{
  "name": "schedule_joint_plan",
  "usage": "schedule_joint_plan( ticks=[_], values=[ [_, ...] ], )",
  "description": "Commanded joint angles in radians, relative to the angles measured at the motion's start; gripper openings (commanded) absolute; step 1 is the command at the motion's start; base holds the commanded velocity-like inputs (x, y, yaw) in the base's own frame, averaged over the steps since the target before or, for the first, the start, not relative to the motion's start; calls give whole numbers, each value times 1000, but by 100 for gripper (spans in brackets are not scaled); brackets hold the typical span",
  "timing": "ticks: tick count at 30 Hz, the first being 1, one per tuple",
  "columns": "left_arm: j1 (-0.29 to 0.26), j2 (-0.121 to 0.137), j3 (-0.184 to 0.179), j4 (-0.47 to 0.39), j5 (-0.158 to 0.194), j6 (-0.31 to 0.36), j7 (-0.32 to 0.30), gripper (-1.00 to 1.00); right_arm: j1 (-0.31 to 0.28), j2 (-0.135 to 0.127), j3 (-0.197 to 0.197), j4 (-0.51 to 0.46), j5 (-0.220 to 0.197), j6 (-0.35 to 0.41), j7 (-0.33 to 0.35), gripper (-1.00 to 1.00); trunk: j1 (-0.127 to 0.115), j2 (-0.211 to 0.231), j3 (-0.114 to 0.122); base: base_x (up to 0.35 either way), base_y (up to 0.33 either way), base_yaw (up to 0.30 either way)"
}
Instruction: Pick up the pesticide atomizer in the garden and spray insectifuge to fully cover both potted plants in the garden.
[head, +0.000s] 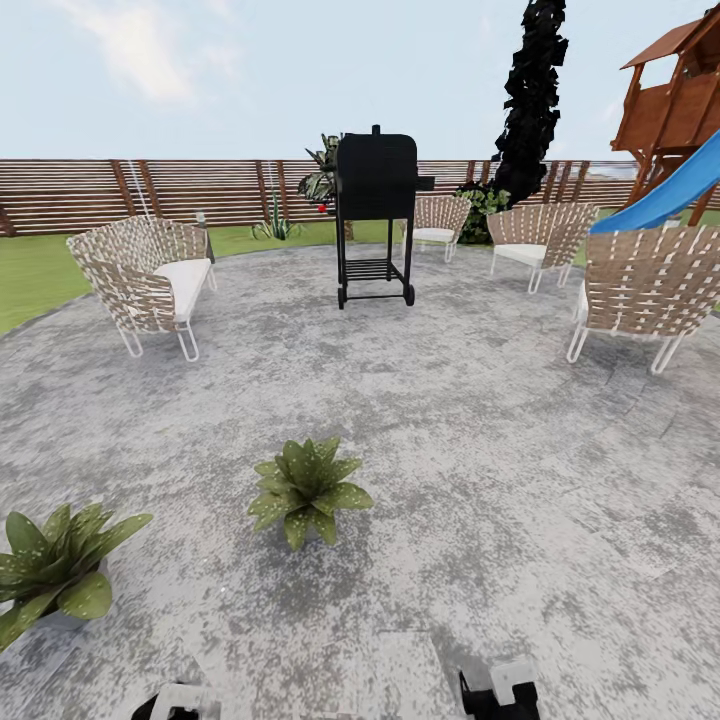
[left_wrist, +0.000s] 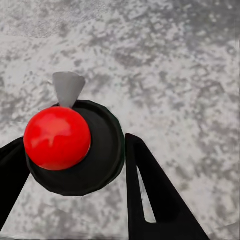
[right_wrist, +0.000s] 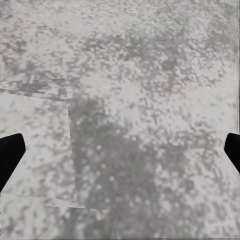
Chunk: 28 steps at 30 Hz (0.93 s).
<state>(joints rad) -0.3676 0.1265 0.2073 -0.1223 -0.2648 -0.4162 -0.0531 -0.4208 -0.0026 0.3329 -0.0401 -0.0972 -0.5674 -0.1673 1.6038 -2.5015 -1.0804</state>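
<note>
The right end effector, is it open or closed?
Open. In the right wrist view its two black fingertips sit far apart at opposite edges, with bare grey patio between them and nothing held.

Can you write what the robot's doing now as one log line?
left claw: holding pesticide atomizer | right claw: open, empty | potted plants: ahead on patio

Two potted plants (head: 306, 488) (head: 57, 563) on patio (head: 450, 420), grill (head: 376, 215) behind.

A black grill (head: 376, 215) stands among four woven chairs (head: 145, 280).
</note>
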Motion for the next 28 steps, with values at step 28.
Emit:
schedule_joint_plan(
  ticks=[28],
  values=[
    [28, -12, 8, 28, 56, -45, -3, -100, 21, 9, 12, 14, -14, -9, 3, 100, 0, 0, -1, 0, 0, 0]
  ],
)
